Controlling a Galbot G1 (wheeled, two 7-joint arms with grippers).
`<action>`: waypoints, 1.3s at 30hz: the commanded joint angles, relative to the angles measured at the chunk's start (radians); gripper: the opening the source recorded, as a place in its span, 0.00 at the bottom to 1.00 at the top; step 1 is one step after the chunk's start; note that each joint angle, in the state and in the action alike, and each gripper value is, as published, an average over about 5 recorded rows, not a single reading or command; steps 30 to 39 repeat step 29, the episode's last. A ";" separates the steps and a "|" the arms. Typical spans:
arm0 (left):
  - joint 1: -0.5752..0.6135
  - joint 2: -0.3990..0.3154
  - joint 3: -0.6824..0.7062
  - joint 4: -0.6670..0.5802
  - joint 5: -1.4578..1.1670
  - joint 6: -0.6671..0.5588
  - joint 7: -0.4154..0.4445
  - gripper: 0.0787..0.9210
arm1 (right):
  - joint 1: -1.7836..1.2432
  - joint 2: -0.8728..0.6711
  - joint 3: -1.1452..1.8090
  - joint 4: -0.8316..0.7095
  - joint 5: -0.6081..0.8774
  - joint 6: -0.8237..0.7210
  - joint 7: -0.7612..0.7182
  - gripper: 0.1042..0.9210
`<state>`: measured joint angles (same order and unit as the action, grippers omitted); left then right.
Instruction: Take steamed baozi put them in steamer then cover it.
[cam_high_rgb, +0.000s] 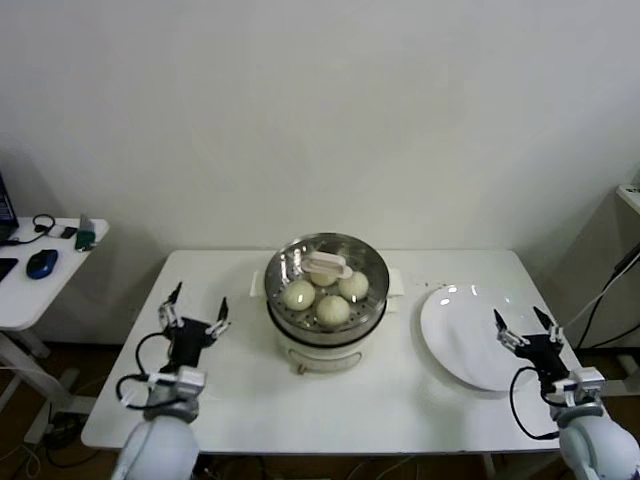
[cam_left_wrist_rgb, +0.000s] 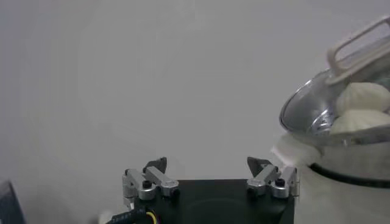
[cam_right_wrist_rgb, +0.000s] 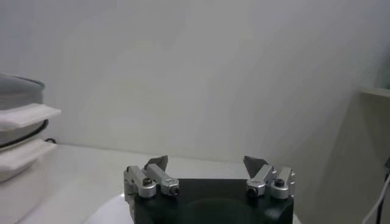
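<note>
The steel steamer stands on its white cooker base at the table's middle. Several pale baozi lie inside it under the clear glass lid with a white handle. In the left wrist view the lid and two baozi show on the steamer. My left gripper is open and empty, left of the steamer; it also shows in its wrist view. My right gripper is open and empty over the white plate's right side; it also shows in its wrist view.
The flat white plate holds nothing. A side table at the far left carries a blue mouse and cables. The cooker base edge shows in the right wrist view. Cables hang at the right.
</note>
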<state>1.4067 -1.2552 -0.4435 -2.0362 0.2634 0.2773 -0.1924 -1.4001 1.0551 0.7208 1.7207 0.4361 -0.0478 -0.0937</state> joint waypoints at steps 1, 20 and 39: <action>0.158 -0.080 -0.170 0.094 -0.304 -0.292 -0.013 0.88 | -0.044 0.043 0.008 0.044 0.003 0.015 -0.017 0.88; 0.146 -0.075 -0.162 0.137 -0.313 -0.315 0.023 0.88 | -0.090 0.081 0.042 0.045 -0.029 0.062 -0.069 0.88; 0.144 -0.076 -0.159 0.144 -0.325 -0.312 0.036 0.88 | -0.088 0.091 0.040 0.041 -0.037 0.069 -0.078 0.88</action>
